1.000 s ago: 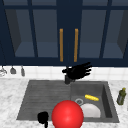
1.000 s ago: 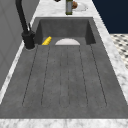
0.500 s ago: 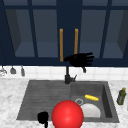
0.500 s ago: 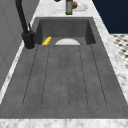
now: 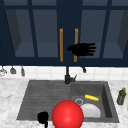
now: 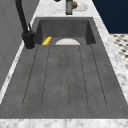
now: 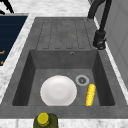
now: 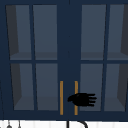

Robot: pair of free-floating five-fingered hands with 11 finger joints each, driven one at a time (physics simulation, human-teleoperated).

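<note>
Right hand [image 5: 83, 49] is seen flat, fingers straight, against the wall cabinet's right door handle [image 5: 76, 45]; nothing is gripped. Left hand [image 5: 43, 117] is seen low at the sink's [image 5: 27, 100] front edge, beside a red ball [image 5: 67, 115]; finger state cannot be told.

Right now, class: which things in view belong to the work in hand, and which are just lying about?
In hand:
right hand, fingers straight, at the right cabinet handle
wall cabinet

Lying about:
left hand, low by the red ball
white plate
corn cob
faucet
green bottle
</note>
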